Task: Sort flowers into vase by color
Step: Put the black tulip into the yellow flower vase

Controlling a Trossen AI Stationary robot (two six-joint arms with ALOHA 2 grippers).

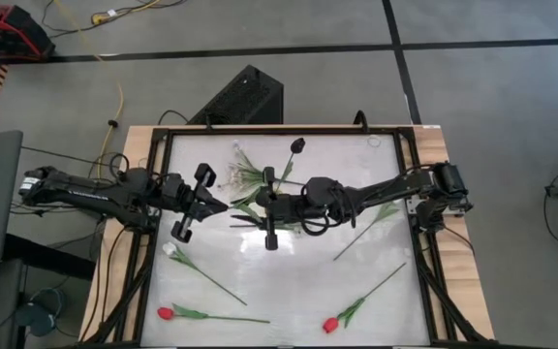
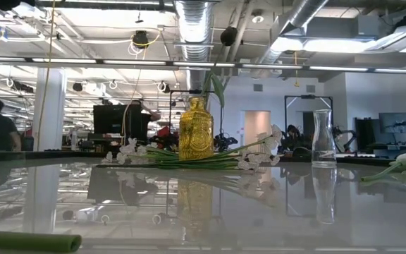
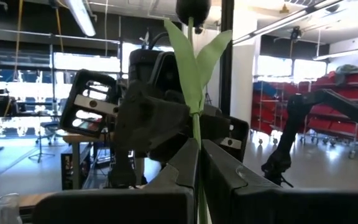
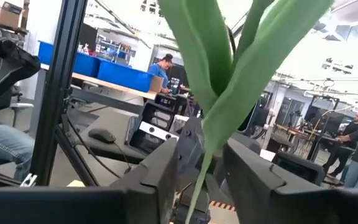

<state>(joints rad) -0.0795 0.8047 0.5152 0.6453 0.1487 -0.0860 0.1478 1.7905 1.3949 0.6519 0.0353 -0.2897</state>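
While the left gripper [image 3: 199, 163] pinches a flower stem [image 3: 196, 127] (upright), the right gripper's [image 4: 201, 163] state is unclear.

Setting: an open-plan robotics lab or workshop.
We record exposed ceiling ducts [image 2: 196, 28] and strip lights overhead, blue storage bins [image 4: 98, 65] on a workbench, red bin shelving [image 3: 347, 93], another robot arm [image 3: 309, 118] on the floor, people at benches [image 4: 163, 68], and cables across the concrete floor [image 1: 114, 97].

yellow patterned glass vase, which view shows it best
The low view: the yellow patterned glass vase stands mid-table with flower stems across the front of its base, its embossed body and neck in clear profile. In the high view the arms cover that spot, so I cannot pick it out; neither wrist view shows it.
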